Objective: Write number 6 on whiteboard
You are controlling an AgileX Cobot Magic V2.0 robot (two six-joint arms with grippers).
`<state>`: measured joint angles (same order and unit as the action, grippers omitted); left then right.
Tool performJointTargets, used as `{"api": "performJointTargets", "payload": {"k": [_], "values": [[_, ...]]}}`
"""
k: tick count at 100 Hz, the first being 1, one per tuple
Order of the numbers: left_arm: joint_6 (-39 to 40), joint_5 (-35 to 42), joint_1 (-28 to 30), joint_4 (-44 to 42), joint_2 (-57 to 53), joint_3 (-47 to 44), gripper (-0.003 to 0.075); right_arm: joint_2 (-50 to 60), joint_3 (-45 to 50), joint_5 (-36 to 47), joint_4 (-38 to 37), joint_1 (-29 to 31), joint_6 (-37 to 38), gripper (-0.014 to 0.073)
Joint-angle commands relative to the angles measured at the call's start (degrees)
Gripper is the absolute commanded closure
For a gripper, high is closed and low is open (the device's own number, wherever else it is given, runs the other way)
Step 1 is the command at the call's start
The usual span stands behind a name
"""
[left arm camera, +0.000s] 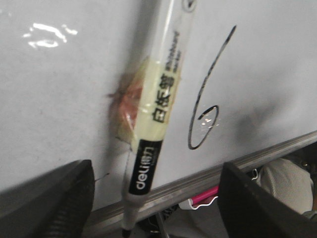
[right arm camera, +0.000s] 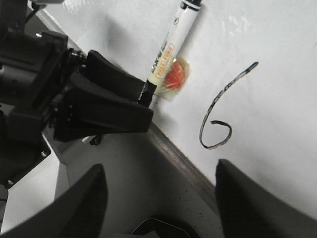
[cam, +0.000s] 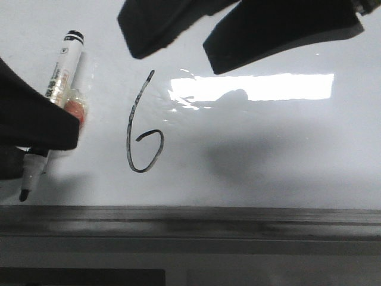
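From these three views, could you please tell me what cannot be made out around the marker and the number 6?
- Front view: the left gripper covers the marker's lower barrel, so whether it clamps it is unclear.
- Left wrist view: the marker's upper end runs off the picture edge; contact with the whiteboard is unknown.
- Right wrist view: label print too small.
- The number 6 shows fully.
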<state>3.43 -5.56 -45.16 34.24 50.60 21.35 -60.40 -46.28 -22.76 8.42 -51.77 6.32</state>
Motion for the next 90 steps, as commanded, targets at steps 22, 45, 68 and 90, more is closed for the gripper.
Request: {"api": "performJointTargets", "payload": {"k": [22, 45, 68, 90], "values": [[-0.2, -0.04, 0.02, -3.41, -14.27, 1.63, 0.0476, 9.14, 0.27, 2.4, -0.79, 0.26, -0.35, 0.0662], [-1.73, -2.22, 0.02, -8.92, -24.46, 1.06, 0.0739, 20.17, 7.36, 4.96, -2.62, 0.26, -0.35, 0.0662], [-8.96, -1.4, 0.02, -9.02, -33.53, -3.56, 0.0739, 34.05, 18.38, 10.71, -5.24, 0.26, -0.35, 0.0657], [-12.37, -1.4, 0.02, -9.02, -40.39, -8.62, 0.0739, 46.45, 27.41, 10.81, -6.38, 0.26, -0.35, 0.0657]]}}
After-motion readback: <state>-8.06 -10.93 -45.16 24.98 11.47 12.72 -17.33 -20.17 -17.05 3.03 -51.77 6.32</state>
